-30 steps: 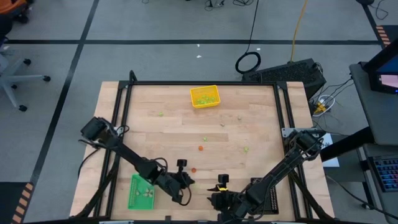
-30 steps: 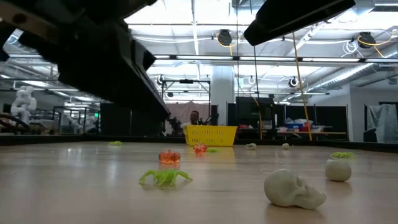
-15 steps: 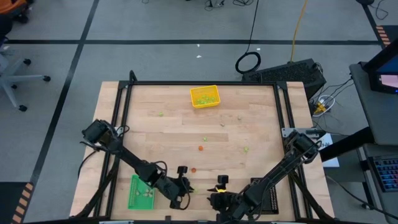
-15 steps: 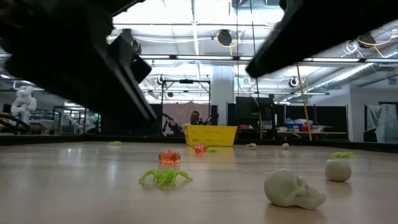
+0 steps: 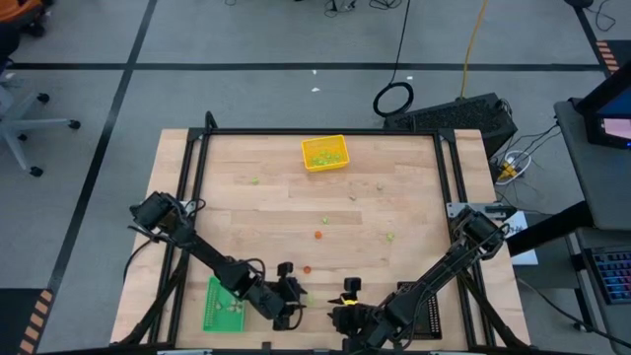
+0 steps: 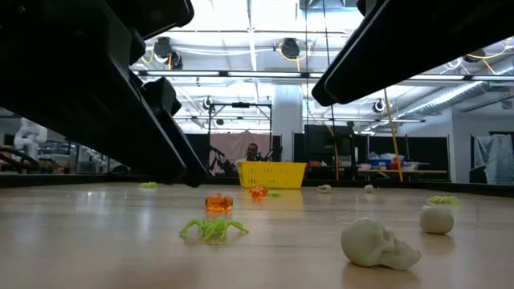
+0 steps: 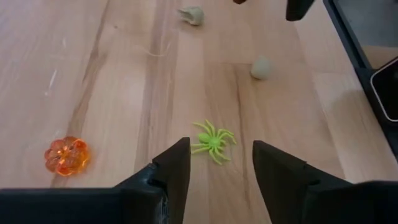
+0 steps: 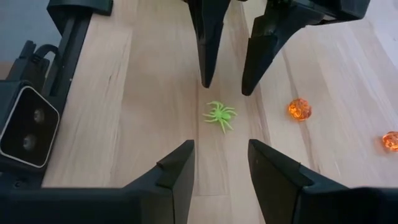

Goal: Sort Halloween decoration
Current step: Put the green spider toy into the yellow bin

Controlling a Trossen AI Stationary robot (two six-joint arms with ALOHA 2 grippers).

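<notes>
**Non-task items: table and surroundings**

The wooden table (image 5: 246, 212) has a light plank top bounded by a black metal frame (image 5: 320, 131). A yellow tray (image 5: 324, 153) stands near the far edge, at about mid-width; the low view shows it as a slotted basket (image 6: 272, 173). A green tray (image 5: 221, 306) lies flat at the near left corner. A black tray (image 5: 426, 308) lies at the near right corner, partly covered. Off the table, on the grey floor, a coiled black cable (image 5: 393, 99) lies beyond the far edge, beside a black case (image 5: 463, 115). An office chair (image 5: 25, 110) stands well to the left. A person (image 6: 252, 152) shows in the room behind the table.
</notes>
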